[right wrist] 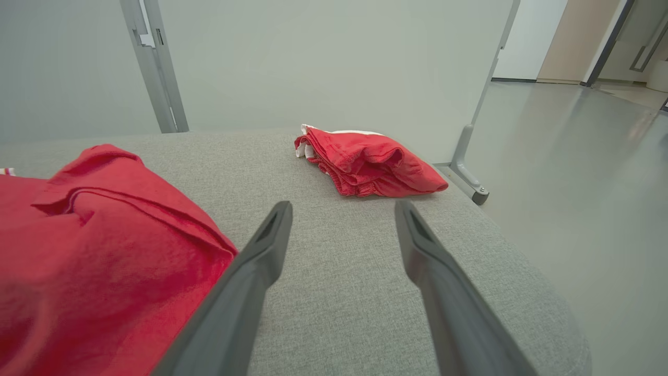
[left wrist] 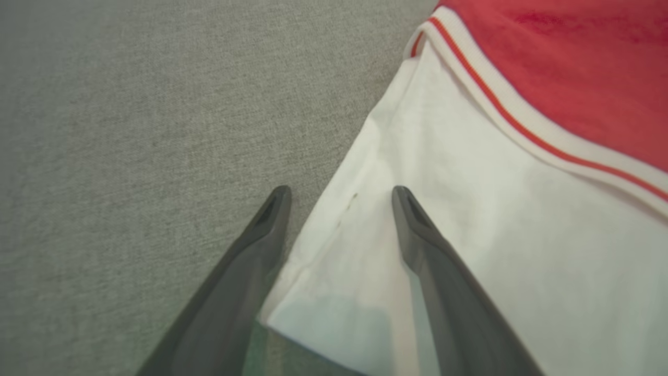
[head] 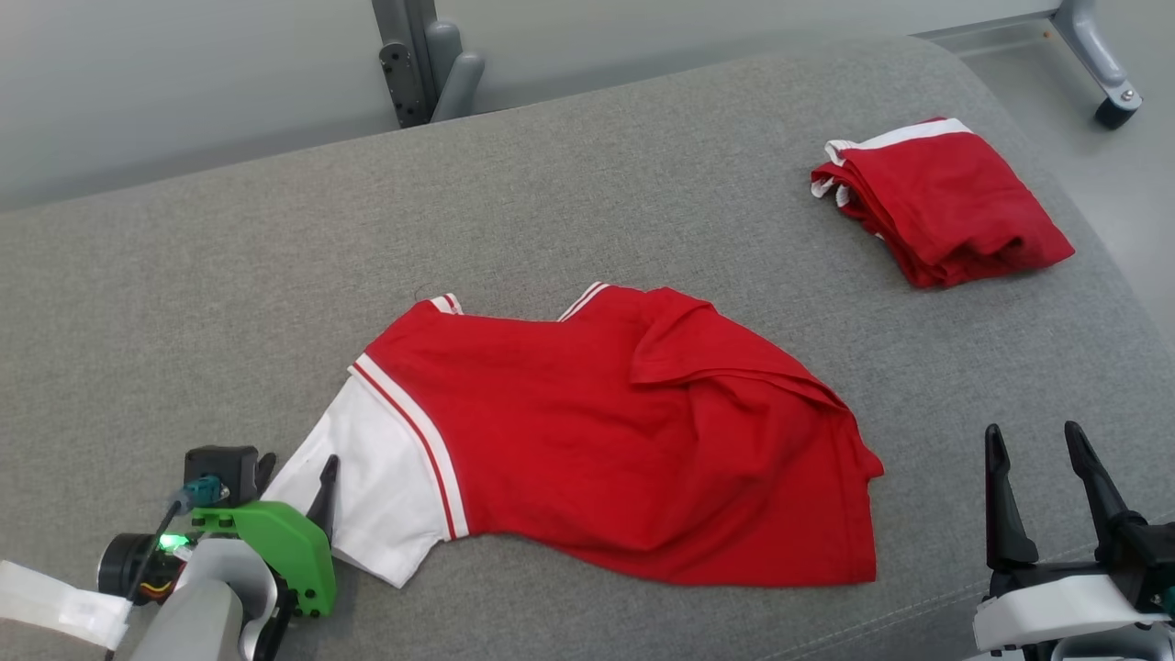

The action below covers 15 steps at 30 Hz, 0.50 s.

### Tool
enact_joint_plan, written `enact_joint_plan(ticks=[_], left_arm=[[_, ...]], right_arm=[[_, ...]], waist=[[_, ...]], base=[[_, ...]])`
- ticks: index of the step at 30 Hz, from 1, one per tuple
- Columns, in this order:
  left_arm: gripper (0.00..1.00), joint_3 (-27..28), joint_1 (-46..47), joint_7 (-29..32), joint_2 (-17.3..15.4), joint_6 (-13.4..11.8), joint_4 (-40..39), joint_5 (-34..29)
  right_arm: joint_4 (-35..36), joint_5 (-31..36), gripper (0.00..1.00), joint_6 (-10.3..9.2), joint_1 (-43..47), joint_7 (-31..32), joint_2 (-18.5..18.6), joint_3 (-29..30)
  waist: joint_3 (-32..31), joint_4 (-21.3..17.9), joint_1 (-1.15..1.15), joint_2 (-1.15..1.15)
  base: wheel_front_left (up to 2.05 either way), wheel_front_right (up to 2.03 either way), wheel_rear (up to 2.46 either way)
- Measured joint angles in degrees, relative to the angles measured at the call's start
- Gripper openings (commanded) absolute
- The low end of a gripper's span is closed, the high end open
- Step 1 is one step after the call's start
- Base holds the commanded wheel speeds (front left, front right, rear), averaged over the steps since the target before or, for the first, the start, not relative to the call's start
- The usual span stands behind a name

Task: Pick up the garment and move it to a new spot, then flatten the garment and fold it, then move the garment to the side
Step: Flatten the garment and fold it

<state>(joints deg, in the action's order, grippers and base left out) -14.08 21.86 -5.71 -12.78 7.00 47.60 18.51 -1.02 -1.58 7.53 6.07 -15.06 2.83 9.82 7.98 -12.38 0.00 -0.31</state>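
Note:
The garment (head: 624, 431) is a red shirt with a white, red-striped sleeve, lying spread out and partly rumpled on the grey cushion (head: 229, 275). My left gripper (head: 298, 468) stands open at the sleeve's outer edge. In the left wrist view the left gripper (left wrist: 340, 192) straddles that hem: one finger is over the white sleeve (left wrist: 522, 209), the other over bare cushion. My right gripper (head: 1033, 431) is open with nothing between its fingers, just right of the shirt's bottom hem. In the right wrist view the right gripper (right wrist: 343, 204) hangs over bare cushion, with the red shirt (right wrist: 94, 245) to its left.
A second red garment (head: 941, 202), folded, lies at the far right of the cushion, also seen as a folded pile (right wrist: 365, 162). The cushion's rounded right edge drops to the floor (right wrist: 574, 183). A grey metal post (head: 427, 64) and a wheeled leg (head: 1115, 110) stand behind.

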Motion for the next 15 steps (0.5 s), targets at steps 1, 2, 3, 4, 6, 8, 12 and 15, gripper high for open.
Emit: enact_joint_plan(ticks=[1,2,3,4,6,8,12,15], left_arm=[[1.00,-0.1,0.2,0.9,-0.3,0.1,-0.2,0.5],[1.00,-0.4,0.4,1.8,-0.7,0.1,-0.4,0.7],[1.00,-0.6,0.5,2.6,-0.9,0.1,-0.7,1.0],[1.00,-0.9,0.7,3.5,-1.0,0.1,-0.9,1.5],[0.00,-1.5,0.7,5.7,-1.1,0.3,-1.5,3.4],[0.00,-4.0,0.6,9.5,-0.6,0.1,-4.1,8.3],[0.00,-7.3,-2.7,13.6,-1.1,0.3,-14.9,21.5],[0.00,-6.9,-4.8,13.8,-2.6,0.4,-25.8,32.3]], right_arm=[[0.0,-0.2,1.00,0.00,-0.1,0.0,0.0,0.0],[0.0,-0.4,1.00,0.00,-0.2,0.0,0.0,0.0],[-0.1,-0.5,1.00,0.00,-0.4,0.0,0.0,0.0],[-0.2,-0.7,1.00,0.00,-0.6,0.0,0.0,-0.1],[-0.4,-0.8,1.00,0.00,-0.8,0.0,0.0,-0.3],[-0.6,-0.9,1.00,0.00,-1.1,0.0,0.0,-0.3],[-0.6,-0.9,1.00,0.00,-1.8,0.0,0.0,-0.1],[-0.6,-0.9,1.00,0.00,-2.0,0.0,0.0,0.3]], waist=[[0.3,-0.1,0.00,0.00],[0.7,-0.2,0.00,0.00],[1.0,-0.3,0.00,0.00],[1.3,-0.2,0.00,0.00],[1.6,-0.1,0.00,0.00],[1.8,0.2,0.00,0.00],[2.1,0.9,0.00,0.00],[2.3,1.4,0.00,0.00]], base=[[0.00,0.00,0.00],[0.00,0.00,0.00],[0.00,0.00,0.00],[0.00,0.00,0.00],[0.00,0.00,0.00],[0.00,0.00,0.00],[0.00,0.00,0.00],[0.00,0.00,0.00]])
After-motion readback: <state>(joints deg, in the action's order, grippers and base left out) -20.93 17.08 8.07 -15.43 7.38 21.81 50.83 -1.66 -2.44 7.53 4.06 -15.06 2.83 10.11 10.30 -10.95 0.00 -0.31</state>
